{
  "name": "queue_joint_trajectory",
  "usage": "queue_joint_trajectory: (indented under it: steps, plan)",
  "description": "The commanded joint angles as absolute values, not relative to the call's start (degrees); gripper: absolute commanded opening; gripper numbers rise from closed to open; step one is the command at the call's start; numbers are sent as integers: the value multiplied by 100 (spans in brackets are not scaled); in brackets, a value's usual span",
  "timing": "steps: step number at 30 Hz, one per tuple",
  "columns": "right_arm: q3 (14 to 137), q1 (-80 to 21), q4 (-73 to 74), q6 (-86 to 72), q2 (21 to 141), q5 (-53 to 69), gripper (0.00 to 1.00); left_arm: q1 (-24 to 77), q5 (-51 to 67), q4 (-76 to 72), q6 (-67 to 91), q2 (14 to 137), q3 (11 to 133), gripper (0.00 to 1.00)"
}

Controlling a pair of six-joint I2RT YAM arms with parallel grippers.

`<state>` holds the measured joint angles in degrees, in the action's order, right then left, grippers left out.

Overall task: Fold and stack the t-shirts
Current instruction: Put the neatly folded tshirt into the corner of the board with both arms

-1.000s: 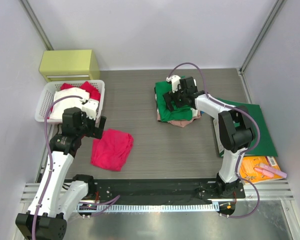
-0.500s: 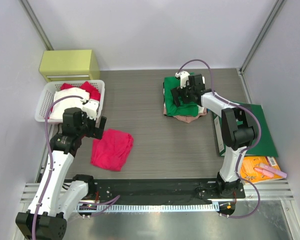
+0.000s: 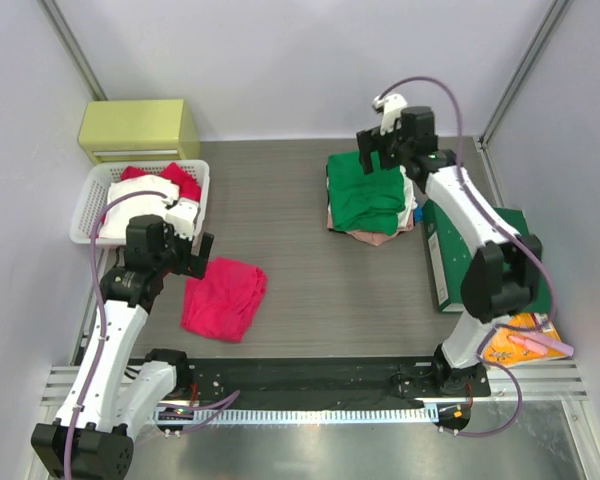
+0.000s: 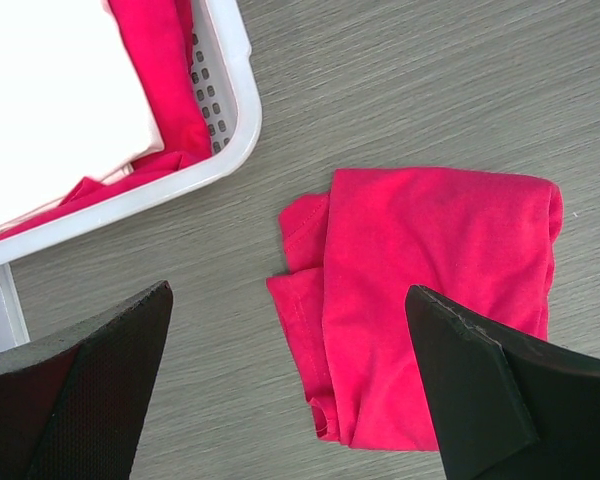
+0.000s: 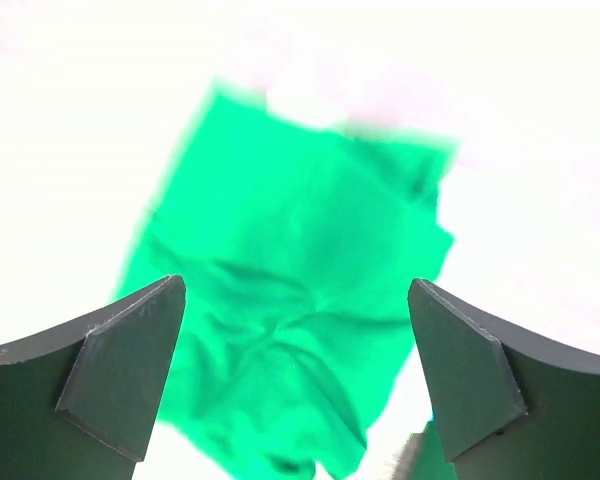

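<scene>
A bright pinkish-red t-shirt [image 3: 225, 297] lies loosely folded on the table at the front left; in the left wrist view this t-shirt [image 4: 430, 300] spreads to the right below the fingers. My left gripper [image 3: 198, 252] [image 4: 288, 300] hovers open over its left edge, holding nothing. A folded green t-shirt [image 3: 365, 195] [image 5: 300, 330] rests on a pale beige-pink one [image 3: 375, 238] at the back right. My right gripper [image 3: 380, 158] [image 5: 296, 290] is raised above the far edge of that stack, open and empty.
A white basket [image 3: 85, 205] [image 4: 242, 110] at the left holds red and white cloth. Behind it stands a yellow-green box [image 3: 138, 128]. A flat dark-green folder [image 3: 525, 265] lies at the right, with an orange packet [image 3: 515, 338] nearer the front.
My right gripper has risen off the green t-shirt and drawn back toward the far right. The stack slid slightly right. The left arm and red t-shirt have not moved.
</scene>
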<state>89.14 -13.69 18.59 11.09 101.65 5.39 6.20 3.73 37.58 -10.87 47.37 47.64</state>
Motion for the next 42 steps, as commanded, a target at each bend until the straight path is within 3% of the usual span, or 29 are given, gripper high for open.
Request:
queue_joint_trajectory:
  steps: [1,8,14,16,21,33,42]
  plan:
    - [9168,-1415,2108,607,8764,930,100,589,562,3744,-1028,4693,4755,100]
    - [7528,-2319,4023,1817,7270,1617,100,589,1482,4209,-1204,5053,5009,100]
    - [5759,-2443,3832,2083,5934,861,100,598,3231,5606,-1773,6316,5755,100]
    - [5634,-2443,3727,2013,5810,914,99,606,3261,5739,-1775,6512,5792,99]
    - [5835,-2443,3718,1934,6003,1151,100,598,1639,4992,-1073,6083,5441,100]
    - [6117,-2531,3577,1933,6389,1801,100,563,-737,4290,-1274,5758,4879,100]
    - [6705,-4613,3464,2250,8076,1371,100,493,-1256,3701,-765,4773,4790,100]
